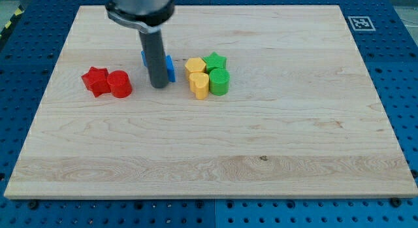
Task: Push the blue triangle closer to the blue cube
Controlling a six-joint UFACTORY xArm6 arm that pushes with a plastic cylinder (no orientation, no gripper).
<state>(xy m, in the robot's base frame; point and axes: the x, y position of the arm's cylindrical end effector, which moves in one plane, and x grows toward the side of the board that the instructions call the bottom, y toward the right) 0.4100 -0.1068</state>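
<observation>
The pale wooden board [261, 156] rests on a blue perforated base [405, 91], with a black-and-white marker tag [360, 23] at the board's top right corner.

The arm carries no claw; it ends in a straight dark rod [155, 58], and my tip [159, 86] touches the board in the upper left quarter, well away from the bottom edge.

Blue plastic shows on both sides of the rod. A small blue portion [144, 57] appears at the rod's left, and a larger blue portion [170, 68] appears at its right, touching or nearly touching the rod. The rod hides most of this plastic, so whether these are the blue triangle and the blue cube, or which is which, cannot be determined.

Toward the left edge, a red star-shaped block [95, 80] and a red cylinder block [120, 84] sit in contact, near my tip but apart from it.

To the right of the rod, four blocks form a tight cluster: a yellow hexagonal block [194, 66], a yellow heart-shaped block [199, 85], a green star-shaped block [214, 61], and a green cylinder block [219, 81].
</observation>
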